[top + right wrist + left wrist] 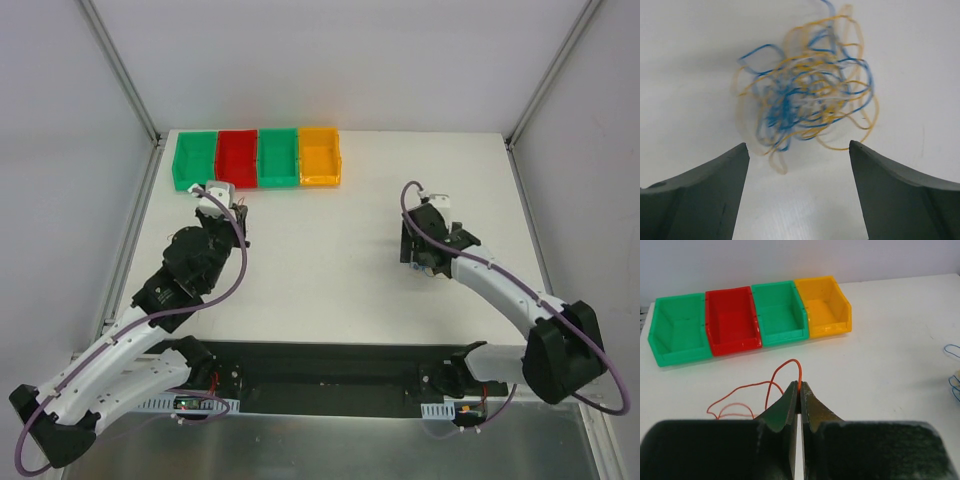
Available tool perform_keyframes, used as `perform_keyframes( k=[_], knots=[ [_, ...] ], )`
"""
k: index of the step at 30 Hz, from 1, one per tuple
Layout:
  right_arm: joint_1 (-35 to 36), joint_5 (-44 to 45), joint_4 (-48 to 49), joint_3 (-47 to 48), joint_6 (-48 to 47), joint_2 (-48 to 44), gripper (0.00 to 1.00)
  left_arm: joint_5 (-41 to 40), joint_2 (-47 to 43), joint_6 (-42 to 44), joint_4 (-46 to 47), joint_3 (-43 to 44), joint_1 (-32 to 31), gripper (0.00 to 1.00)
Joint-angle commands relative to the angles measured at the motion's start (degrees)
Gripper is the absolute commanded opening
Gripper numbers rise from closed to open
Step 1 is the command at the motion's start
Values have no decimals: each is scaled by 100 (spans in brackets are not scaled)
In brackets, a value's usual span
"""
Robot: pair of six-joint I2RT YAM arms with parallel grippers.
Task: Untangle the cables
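Currently left gripper (800, 387) pinches one thin orange wire (791, 360) near the row of green, red and orange plastic bins (735, 345), well apart from the blue-yellow-white wire tangle (805, 85) on the white table, probably to keep it separated; right gripper (797, 145) hangs spread over that tangle, likely for the next strand.

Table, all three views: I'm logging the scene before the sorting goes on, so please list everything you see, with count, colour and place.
green bins: two, green, first and third in the row at the table's far left
red bin: one, red, second in that row
orange bin: one, orange, the row's right end
orange cable: one, orange, pinched by the left fingers, near the bins
cable tangle: too many strands to count, blue, yellow and white, on the table ahead of the right fingers
table: one, white
left fingers: two, dark, shut on the orange cable
right fingers: two, dark, open, holding nothing
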Motion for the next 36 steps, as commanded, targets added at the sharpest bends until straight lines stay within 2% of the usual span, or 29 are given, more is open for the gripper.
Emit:
perform_keyframes(
  k=[1, 5, 10, 16, 21, 23, 27, 30, 33, 36],
  knots=[
    [942, -494, 242, 347, -920, -701, 85, 802, 94, 97, 230, 33, 53, 0],
    [1111, -1082, 198, 436, -753, -894, 85, 1585, 174, 79, 169, 85, 53, 0],
    [1120, -2452, 1049, -73, -893, -1272, 86, 1727, 533, 44, 29, 164, 53, 0],
    [1120, -3376, 1656, -478, -561, -1282, 87, 1647, 1658, -527, -859, 691, 53, 0],
    [1233, -4026, 2192, -391, -173, -651, 87, 2340, 2186, -747, -983, 867, 53, 0],
    [1374, -4002, 2298, -207, -147, -325, 85, 2473, 2152, -747, -974, 876, 53, 0],
    [1418, -4395, 2753, 102, 677, 229, 76, 2299, 1950, -659, -974, 833, 53, 0],
    [1524, -4459, 3546, 163, 1372, 466, 76, 2271, 1809, -580, -948, 824, 53, 0],
    [1559, -4195, 2890, 802, 1760, 949, 80, 2386, 1739, -571, -904, 797, 53, 0],
    [1778, -4352, 2564, 1427, 1875, 1555, 81, 2482, 1642, -580, -851, 771, 53, 0]
  ],
)
